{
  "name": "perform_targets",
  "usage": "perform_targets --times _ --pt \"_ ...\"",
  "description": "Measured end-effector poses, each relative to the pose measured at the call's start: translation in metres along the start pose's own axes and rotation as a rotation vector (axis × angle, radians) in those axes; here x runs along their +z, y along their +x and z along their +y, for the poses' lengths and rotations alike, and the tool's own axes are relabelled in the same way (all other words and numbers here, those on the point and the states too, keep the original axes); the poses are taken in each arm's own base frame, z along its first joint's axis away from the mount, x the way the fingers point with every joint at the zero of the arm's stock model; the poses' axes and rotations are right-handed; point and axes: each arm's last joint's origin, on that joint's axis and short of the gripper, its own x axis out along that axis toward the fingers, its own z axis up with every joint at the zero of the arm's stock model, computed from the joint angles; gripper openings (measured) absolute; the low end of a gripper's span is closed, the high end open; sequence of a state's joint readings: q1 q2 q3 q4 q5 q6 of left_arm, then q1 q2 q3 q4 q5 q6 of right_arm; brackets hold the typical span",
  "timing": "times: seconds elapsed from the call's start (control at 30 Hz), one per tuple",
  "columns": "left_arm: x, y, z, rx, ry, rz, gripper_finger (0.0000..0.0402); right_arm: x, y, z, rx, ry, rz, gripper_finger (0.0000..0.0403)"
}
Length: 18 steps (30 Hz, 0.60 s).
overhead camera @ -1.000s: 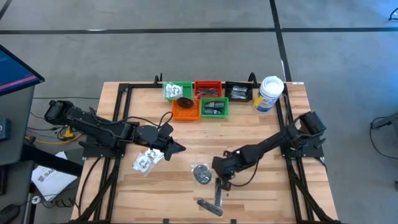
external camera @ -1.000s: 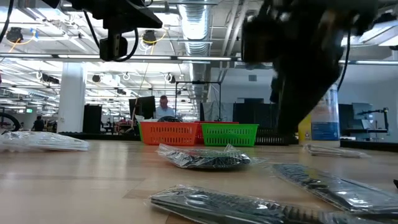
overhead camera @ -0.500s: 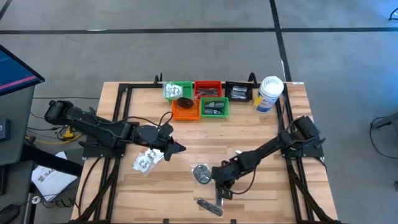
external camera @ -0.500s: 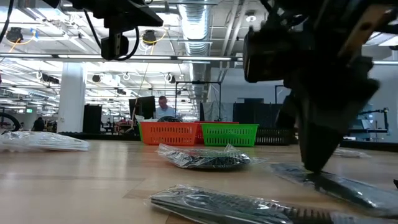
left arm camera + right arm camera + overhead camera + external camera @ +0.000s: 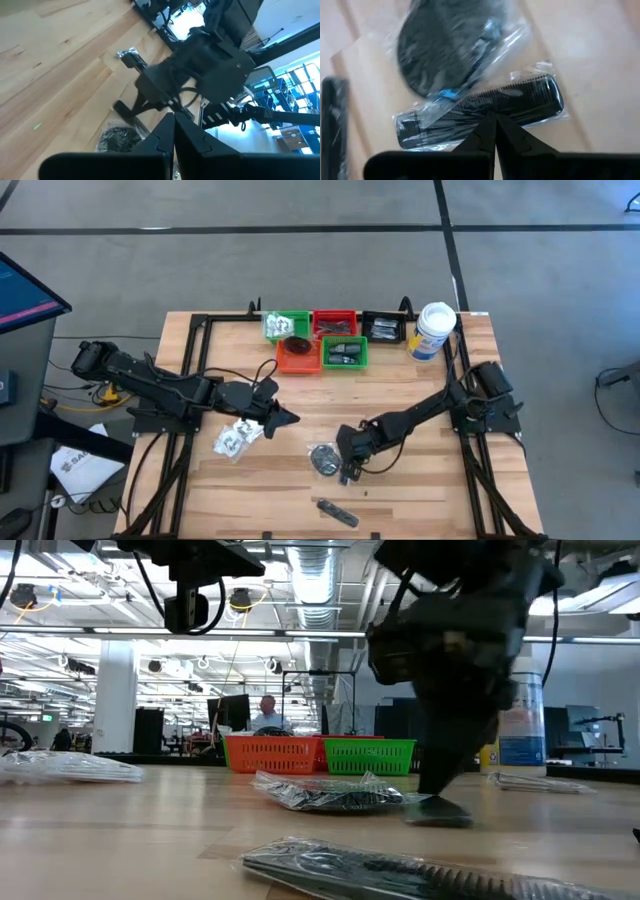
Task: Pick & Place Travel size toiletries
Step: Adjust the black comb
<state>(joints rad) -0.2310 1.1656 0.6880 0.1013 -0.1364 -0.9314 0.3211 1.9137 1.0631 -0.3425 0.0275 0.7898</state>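
My right gripper (image 5: 346, 471) points down just right of a black round piece in clear plastic (image 5: 323, 458) and is shut on a black comb in a clear packet (image 5: 485, 112). A second packed comb (image 5: 338, 512) lies flat nearer the front edge. A clear packet with white contents (image 5: 236, 438) lies flat at the left. Just above and right of it hovers my left gripper (image 5: 287, 418), shut and holding nothing. My right gripper pinches the comb packet at the middle of one long edge (image 5: 492, 119) between its two fingers. The fingers come steeply from above and lie across the comb. In the low view the comb's low end (image 5: 440, 812) is at the table top; whether it is clear I cannot tell.
Green (image 5: 288, 326), red (image 5: 334, 323), black (image 5: 383, 327), orange (image 5: 298, 355) and green (image 5: 345, 352) trays stand at the far edge, some with items inside. A tall white canister (image 5: 433, 330) stands right of them. Bare wood lies at mid-table.
My right gripper has sunk onto the comb that lay near the front edge, then gone toward the table's left and far side, up to the round piece, rolling as it went. The comb has left its old place and come along, turned about.
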Motion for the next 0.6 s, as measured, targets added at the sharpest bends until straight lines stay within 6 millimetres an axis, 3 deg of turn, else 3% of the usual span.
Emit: perform_targets --times 0.6 --pt "-0.003 0.001 -0.001 -0.002 0.011 0.005 0.0001 0.077 -0.007 -0.101 -0.119 0.150 -0.131 0.0000"
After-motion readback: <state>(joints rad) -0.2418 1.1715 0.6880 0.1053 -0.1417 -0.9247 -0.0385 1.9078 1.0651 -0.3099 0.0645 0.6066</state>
